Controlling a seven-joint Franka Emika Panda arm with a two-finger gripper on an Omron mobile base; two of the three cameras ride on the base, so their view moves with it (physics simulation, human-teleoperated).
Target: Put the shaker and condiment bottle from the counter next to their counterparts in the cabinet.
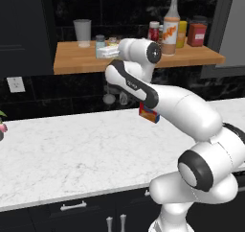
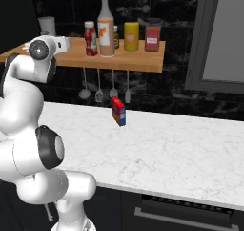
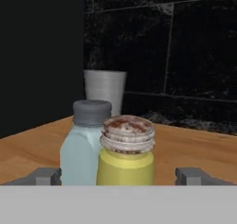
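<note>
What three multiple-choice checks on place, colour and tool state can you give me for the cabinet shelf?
1. Where is the condiment bottle?
A. on the floor
B. in a drawer
C. on the cabinet, beside the tall orange-labelled bottle

2. What colour is the body of the shaker beside the pale blue shaker?
A. yellow-green
B. red
C. black

3. How is the tool?
A. shut on the shaker
B. open, tips either side of the shaker
C. shut on nothing

Key: 1 C, it stands on the board by the tall bottle; 2 A, the hand view shows it close up; 3 B, a gap shows between each tip and the shaker.
</note>
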